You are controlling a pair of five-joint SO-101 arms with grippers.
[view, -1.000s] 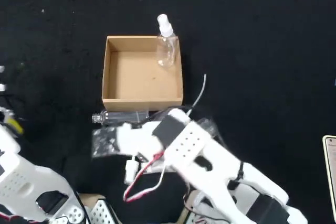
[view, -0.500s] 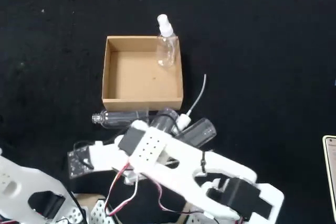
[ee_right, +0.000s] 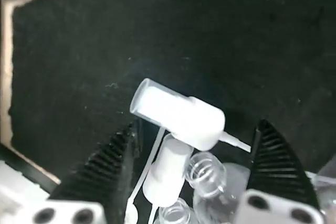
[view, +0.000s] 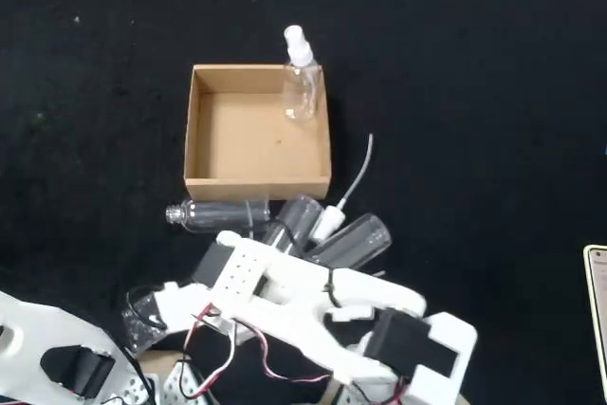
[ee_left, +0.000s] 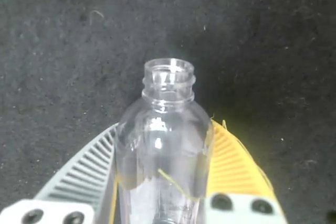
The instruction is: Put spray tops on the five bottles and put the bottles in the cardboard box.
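Left gripper (ee_left: 164,135) is clamping a clear bottle (ee_left: 163,150) between its grey finger (ee_left: 86,169) and its yellow finger (ee_left: 233,166). Both fingers are pressing against the bottle's body, and the open, uncapped threaded neck is projecting beyond the fingertips over the black table cover (ee_left: 63,35). Right gripper (ee_right: 194,135) is standing wide open and is holding nothing. Its two black ribbed fingers (ee_right: 110,161) are spread well apart. Between them, lower down, a white spray top (ee_right: 178,114) is lying tilted across the gap. A second spray top (ee_right: 165,174) is lying just beside it, closer to the gripper's base, and next to that are the open necks of uncapped bottles (ee_right: 205,170). In the high view, the right arm (view: 285,291) is stretching across the near edge of the table. Beyond it lie two clear bottles (view: 358,239) with a loose spray top and tube (view: 327,223) between them, and another uncapped bottle (view: 213,213) is lying just in front of the cardboard box (view: 197,130). One capped bottle (view: 300,92) is standing upright in a far corner of that box, well apart from both grippers.
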